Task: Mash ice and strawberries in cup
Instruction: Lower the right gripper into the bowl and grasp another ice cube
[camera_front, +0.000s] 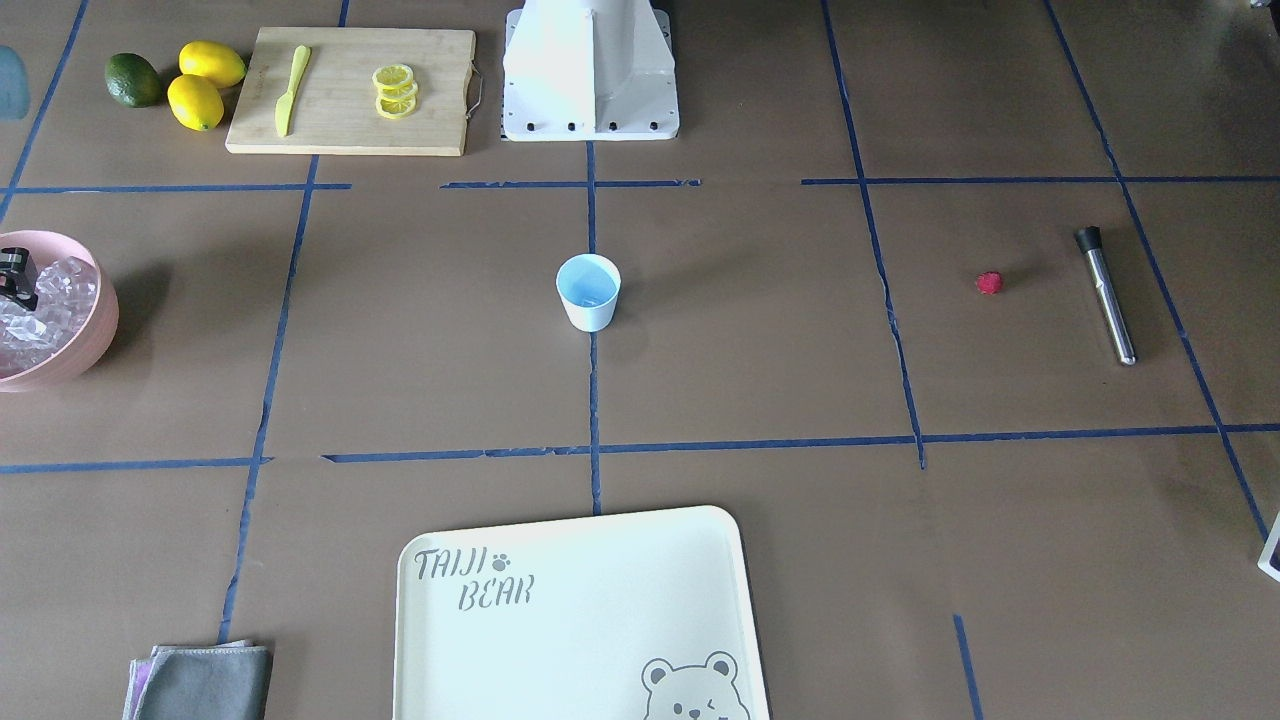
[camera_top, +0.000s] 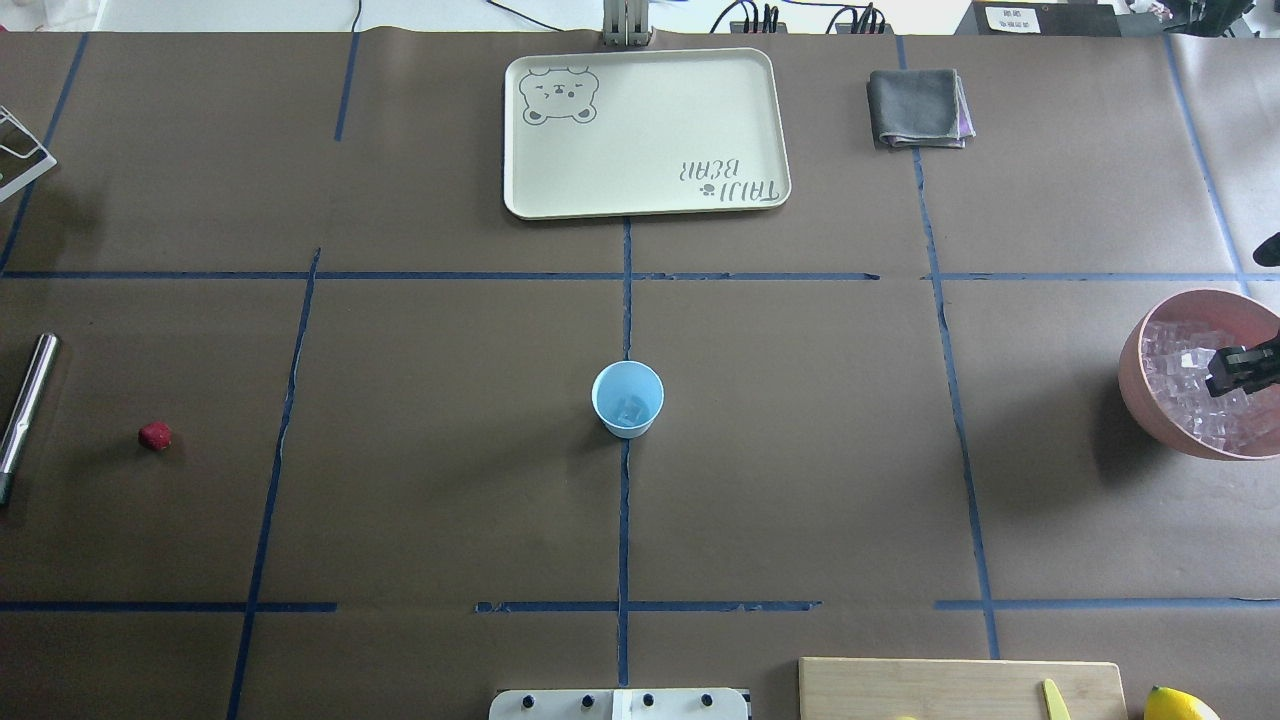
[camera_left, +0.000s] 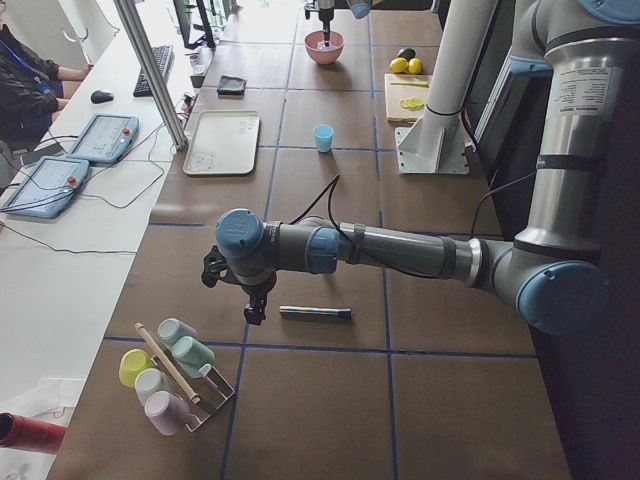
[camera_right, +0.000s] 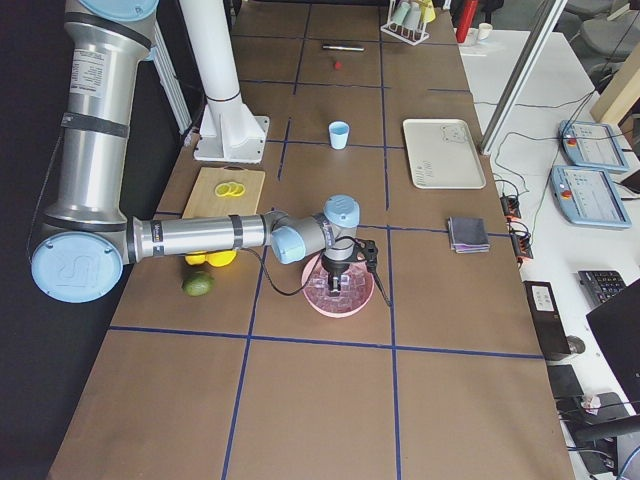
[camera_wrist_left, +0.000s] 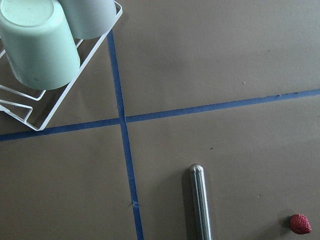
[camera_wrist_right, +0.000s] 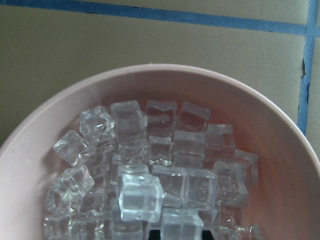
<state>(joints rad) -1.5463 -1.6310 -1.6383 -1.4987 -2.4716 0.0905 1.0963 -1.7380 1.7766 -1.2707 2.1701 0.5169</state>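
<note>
The light-blue cup (camera_front: 588, 292) stands upright at the table's middle, and the overhead view (camera_top: 627, 400) shows one ice cube in it. The pink bowl (camera_top: 1135, 370) holds several ice cubes (camera_wrist_right: 140, 197). My right gripper (camera_top: 1235, 372) is down among them; it is half open, but I cannot tell if it is closing. The red strawberry (camera_front: 989, 283) lies on the table beside a steel muddler (camera_front: 1105, 295). My left gripper (camera_left: 255, 315) hovers near the muddler and shows only in the left side view, so I cannot tell its state.
A cream bear tray (camera_front: 580, 610) lies on the operators' side. A cutting board (camera_front: 340, 120) with a yellow knife and lemon slices, two lemons (camera_front: 212, 63) and a lime (camera_front: 133, 80) sit near the robot base (camera_front: 590, 70). There is a grey cloth (camera_front: 205, 682) and a wire cup rack (camera_wrist_left: 40, 45).
</note>
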